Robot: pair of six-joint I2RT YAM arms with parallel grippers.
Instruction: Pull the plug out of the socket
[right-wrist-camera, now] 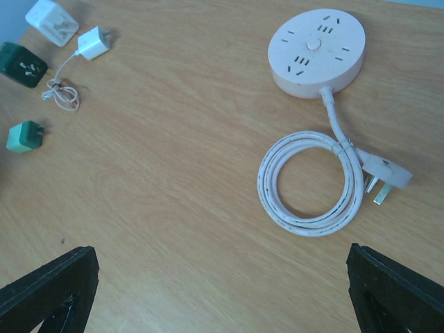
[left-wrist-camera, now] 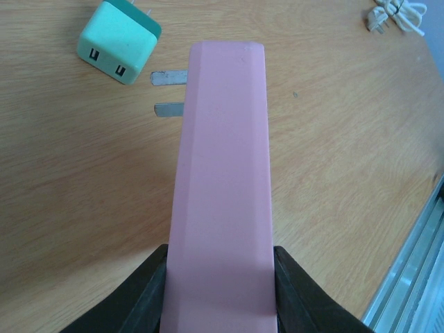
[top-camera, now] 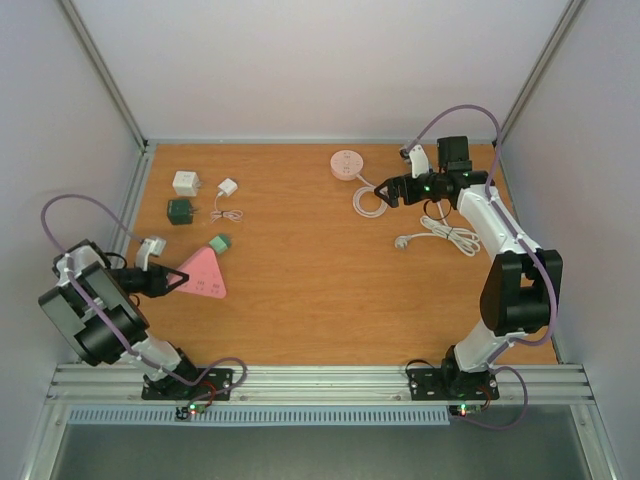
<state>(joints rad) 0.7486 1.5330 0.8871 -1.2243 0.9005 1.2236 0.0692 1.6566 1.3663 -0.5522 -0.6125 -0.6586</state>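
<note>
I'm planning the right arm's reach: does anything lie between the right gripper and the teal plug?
Nothing visible does. Bare tabletop runs from the open right gripper to the teal plug. The coiled white cable lies on the other side, off that path.

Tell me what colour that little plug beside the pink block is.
The plug is mint green, clearest in the left wrist view.

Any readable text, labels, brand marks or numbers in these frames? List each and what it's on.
None readable in any view.
round socket hub: only slot openings, no legible print.
pink socket block: visible face is plain.
teal charger: two ports, no marking.
dark green adapter: pale marks, too small to read.
white adapter: too small to read.
</note>
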